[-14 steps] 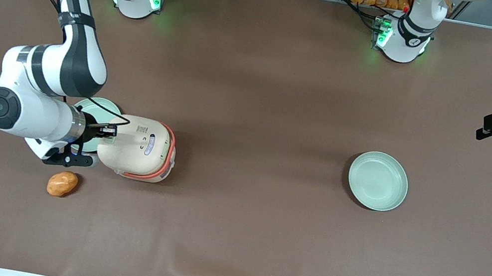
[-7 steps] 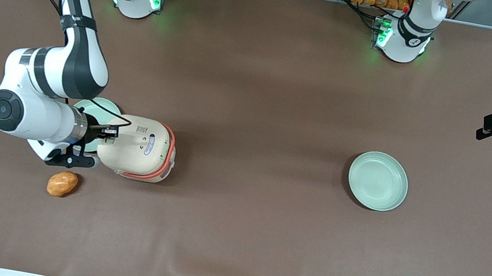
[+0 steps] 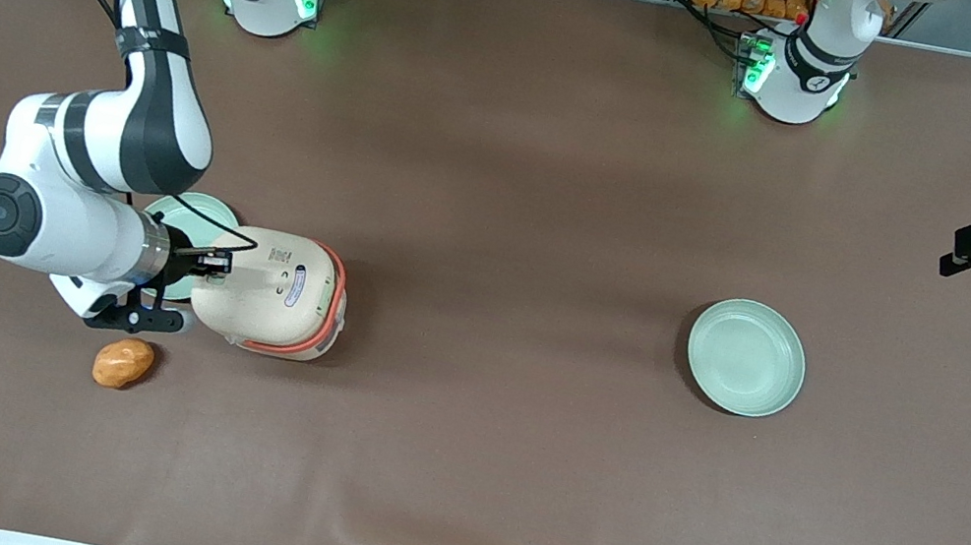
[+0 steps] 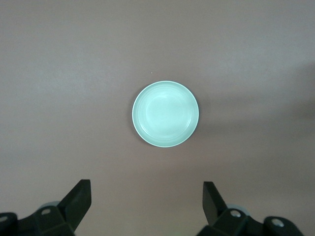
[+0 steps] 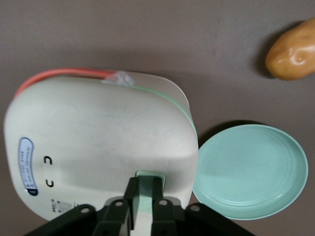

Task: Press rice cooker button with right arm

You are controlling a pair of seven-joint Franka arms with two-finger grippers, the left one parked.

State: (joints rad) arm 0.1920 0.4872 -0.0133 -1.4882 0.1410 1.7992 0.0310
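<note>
The gripper point(image 5: 143, 206), fingers nearly together, sits on the button point(image 5: 147, 178) at the rice cooker's point(image 3: 274, 292) lid edge; the press looks underway, release remaining.

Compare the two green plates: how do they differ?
The plate by the rice cooker is partly hidden under the right arm, near its pincer at the button. The plate toward the parked arm's end sits alone, fully visible. Both are round, pale green, upright.

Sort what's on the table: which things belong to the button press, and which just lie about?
Job:
rice cooker
button
right arm's end effector, at the button on the lid's edge

Lying about:
plate beside cooker
second plate
potato
</note>
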